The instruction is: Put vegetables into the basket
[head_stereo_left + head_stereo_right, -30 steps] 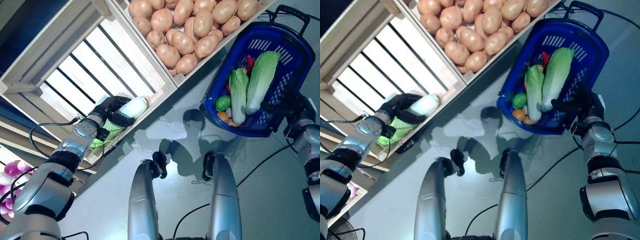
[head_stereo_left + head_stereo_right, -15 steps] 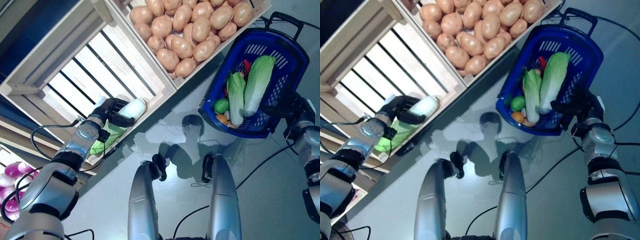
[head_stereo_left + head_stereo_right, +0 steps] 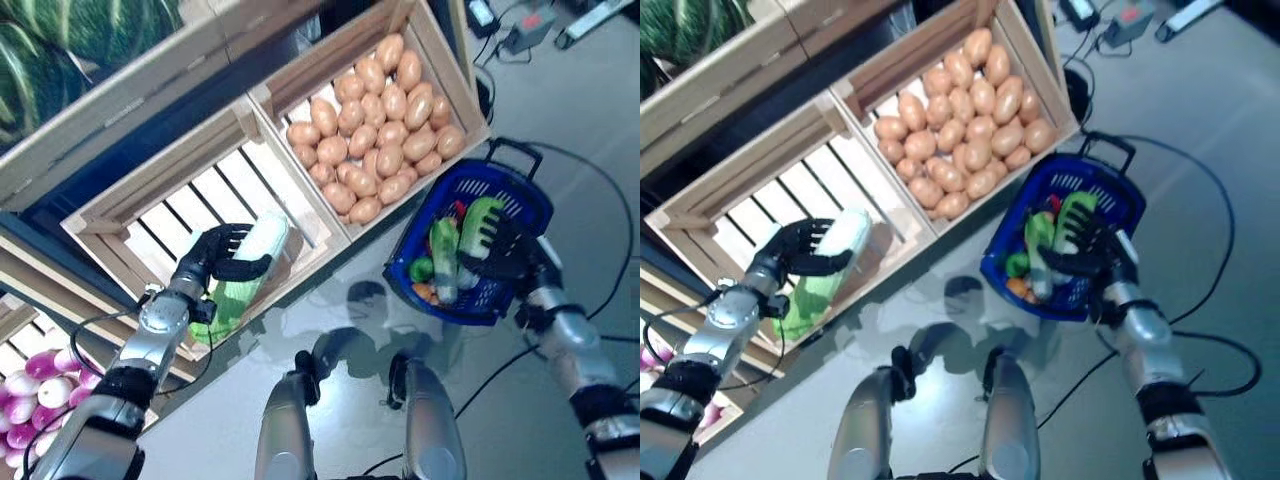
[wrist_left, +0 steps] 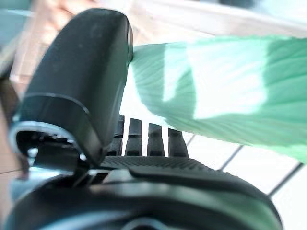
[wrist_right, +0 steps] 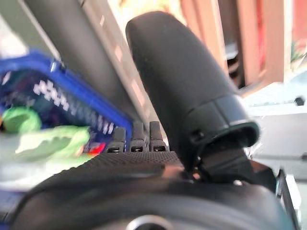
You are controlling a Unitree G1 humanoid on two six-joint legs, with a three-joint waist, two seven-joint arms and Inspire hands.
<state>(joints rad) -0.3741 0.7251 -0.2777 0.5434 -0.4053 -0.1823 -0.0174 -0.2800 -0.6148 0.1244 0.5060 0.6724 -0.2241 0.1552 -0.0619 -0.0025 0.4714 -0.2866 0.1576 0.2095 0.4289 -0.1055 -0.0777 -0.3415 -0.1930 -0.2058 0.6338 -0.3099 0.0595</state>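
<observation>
My left hand [image 3: 205, 262] is shut on a pale white-green napa cabbage [image 3: 262, 238] at the front edge of a slatted wooden crate [image 3: 130, 215]. In the left wrist view the thumb [image 4: 81, 72] lies over the cabbage's leaves [image 4: 216, 91]. The blue plastic basket [image 3: 478, 306] stands on the floor to the right. It holds napa cabbages [image 3: 443, 255], a round green vegetable [image 3: 421, 268] and an orange one [image 3: 425, 292]. My right hand [image 3: 518, 258] is just above the basket's right side with straight fingers [image 5: 132, 136].
A second wooden crate [image 3: 440, 60] stands behind the basket on the stand. A dark box with cables [image 3: 525, 20] lies on the grey floor at the far right. Open floor [image 3: 600, 220] lies right of the basket.
The whole picture has shifted and widened as the camera moved. My left hand now holds the cabbage at the crate. My right hand now reaches over the basket's right side.
</observation>
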